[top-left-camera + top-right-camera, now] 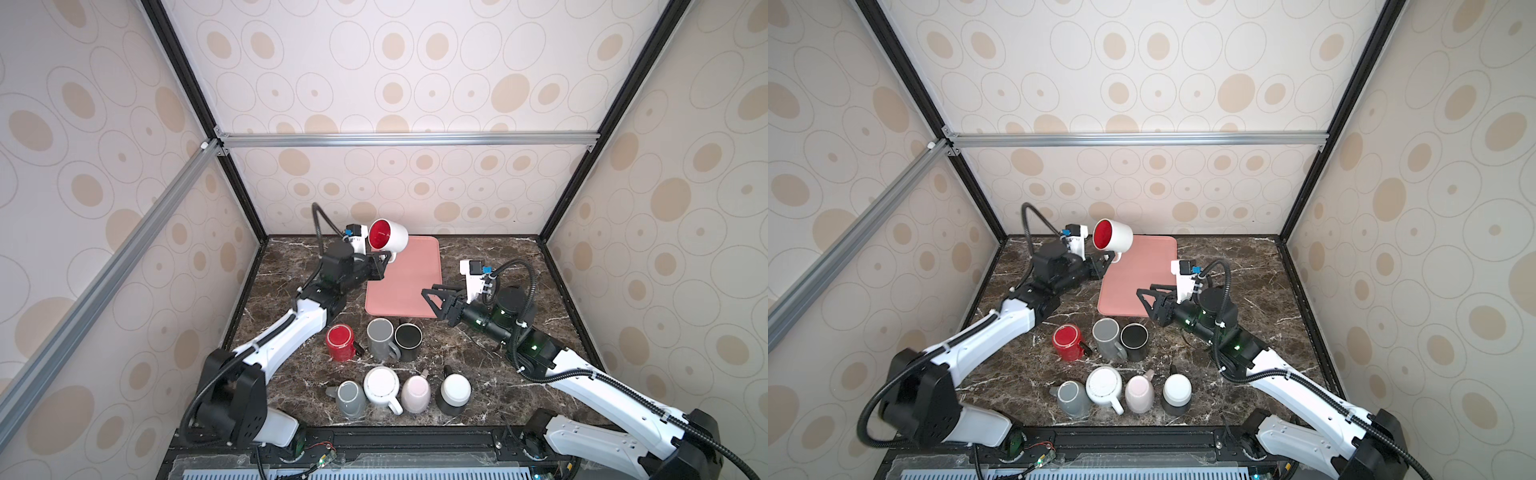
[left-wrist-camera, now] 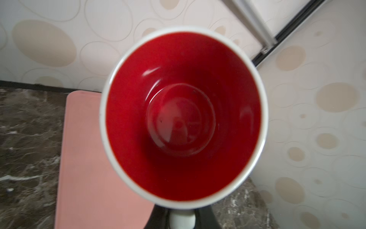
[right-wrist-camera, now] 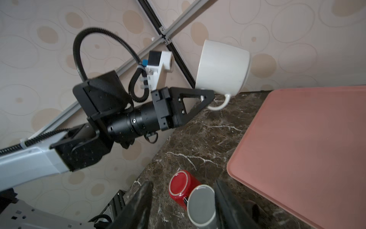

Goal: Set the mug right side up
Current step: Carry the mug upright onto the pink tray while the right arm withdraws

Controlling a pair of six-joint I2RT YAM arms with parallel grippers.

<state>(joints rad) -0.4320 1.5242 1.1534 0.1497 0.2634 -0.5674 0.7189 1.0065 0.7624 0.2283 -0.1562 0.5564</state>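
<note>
Worktop (image 1: 299, 386): dark veined marble, below both pincers.

Tray (image 1: 403, 286): pink, flat, bare. It lies under and just beyond the left pincer (image 1: 384, 261), and off to one side of the right pincer (image 1: 433, 300).

Spare mugs: seven in two rows, the red mug (image 1: 340, 343) nearest the left arm. All stand on the worktop, well below and behind both pincers.

Mug (image 1: 390, 236): white outside, red inside. It is held aloft just above the left pincer, over the tray's far corner. Its long axis is near level. The mouth faces back along the left wrist, the base points away, and the handle (image 3: 222, 105) hangs underneath.

Left pincer: clamped tight on the handle.

Right pincer: jaws parted, empty, well apart from the mug across the tray.

Judgement: the left arm is nearer and can manage alone. Tilting the pincer down should bring the mouth up, and nothing obstructs a set-down on the tray.
</note>
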